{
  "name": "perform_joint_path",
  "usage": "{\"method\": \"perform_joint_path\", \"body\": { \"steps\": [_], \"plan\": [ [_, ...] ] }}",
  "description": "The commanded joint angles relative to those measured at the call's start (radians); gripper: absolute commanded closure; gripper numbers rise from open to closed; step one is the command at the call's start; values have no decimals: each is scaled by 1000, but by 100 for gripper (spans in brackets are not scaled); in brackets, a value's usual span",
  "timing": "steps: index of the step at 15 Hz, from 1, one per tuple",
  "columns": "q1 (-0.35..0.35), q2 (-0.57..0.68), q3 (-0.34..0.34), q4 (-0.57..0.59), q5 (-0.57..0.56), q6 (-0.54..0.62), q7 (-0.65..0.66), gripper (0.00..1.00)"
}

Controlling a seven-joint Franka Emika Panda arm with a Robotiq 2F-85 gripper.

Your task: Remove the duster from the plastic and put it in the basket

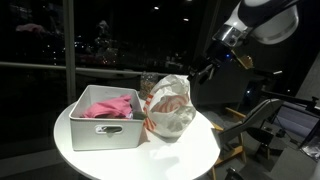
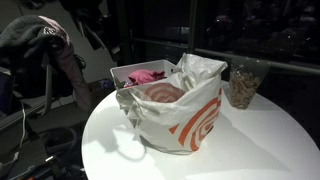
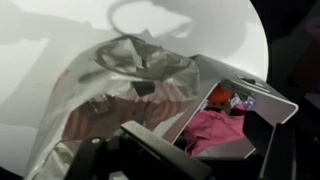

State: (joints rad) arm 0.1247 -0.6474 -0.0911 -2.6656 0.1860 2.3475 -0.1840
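A white plastic bag with orange print [image 1: 172,118] [image 2: 185,125] stands open on the round white table, against the basket. Inside it lies a pinkish striped duster, also seen in the wrist view [image 3: 150,100] under the crumpled bag rim [image 3: 120,60]. The white basket [image 1: 100,135] [image 2: 133,68] [image 3: 270,100] holds a pink cloth [image 1: 108,107] [image 3: 215,128]. My gripper [image 1: 204,71] hangs above and to the side of the bag, not touching it. In the wrist view its dark fingers [image 3: 215,160] stand wide apart with nothing between them.
A glass with brown contents [image 2: 243,83] stands on the table [image 2: 260,150] behind the bag. A chair with clothes [image 2: 45,45] is beside the table. Dark windows lie behind. A black frame [image 1: 265,120] stands off the table's side.
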Motion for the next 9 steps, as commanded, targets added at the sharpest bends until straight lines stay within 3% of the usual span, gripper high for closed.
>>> {"method": "perform_joint_path", "body": {
  "steps": [1,3,5,6,9],
  "plan": [
    [170,207,-86,52,208,229,-185,0],
    [272,316,-142,99,338,288,-348,0],
    [318,416,-174,156,445,292,-494,0],
    [317,462,-171,186,491,288,-558,0],
    [224,599,-110,277,583,259,-692,0]
  ]
}}
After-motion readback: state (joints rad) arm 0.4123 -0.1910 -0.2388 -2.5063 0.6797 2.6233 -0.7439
